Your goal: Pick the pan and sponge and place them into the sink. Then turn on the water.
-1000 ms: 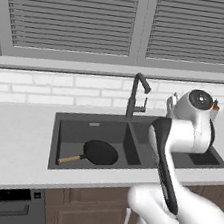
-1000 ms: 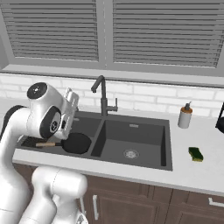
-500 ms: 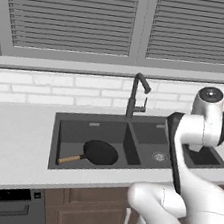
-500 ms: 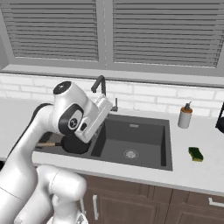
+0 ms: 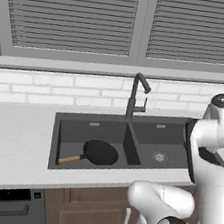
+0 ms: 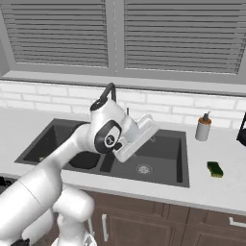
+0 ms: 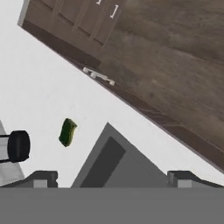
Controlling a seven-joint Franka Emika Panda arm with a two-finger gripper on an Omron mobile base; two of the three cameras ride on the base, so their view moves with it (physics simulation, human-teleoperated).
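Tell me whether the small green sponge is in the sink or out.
Out. The green sponge lies on the white counter, right of the dark grey double-basin sink.

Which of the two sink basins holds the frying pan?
The left basin, beside the long bare counter, holds the frying pan; the right basin shows a drain and no pan.

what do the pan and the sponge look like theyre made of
Pan: matte black, probably coated metal, with a light-brown handle that looks like wood. Sponge: green block with a yellowish side, likely soft foam plus a scrub layer, though the render shows no texture.
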